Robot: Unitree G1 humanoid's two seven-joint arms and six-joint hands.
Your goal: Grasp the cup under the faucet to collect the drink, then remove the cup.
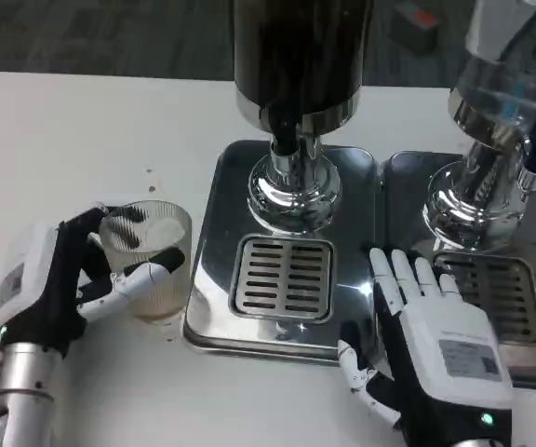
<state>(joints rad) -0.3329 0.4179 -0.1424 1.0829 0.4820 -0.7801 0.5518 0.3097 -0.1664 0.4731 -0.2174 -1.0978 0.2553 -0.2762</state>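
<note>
Holding the cup (pixel 149 258) on the table beside the drip tray's (pixel 214 307) left edge, your left hand (pixel 59 284) has its fingers (pixel 147 276) wrapped round it, not yet under the dark faucet (pixel 287 140). Your right hand (pixel 426 340) hovers flat, fingers spread and empty, above the tray.

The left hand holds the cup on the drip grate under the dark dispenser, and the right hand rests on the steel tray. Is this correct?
Not quite. The head view shows the left hand holding the cup on the white table, left of the steel tray, not on the drip grate. The right hand only hovers over the tray.
</note>
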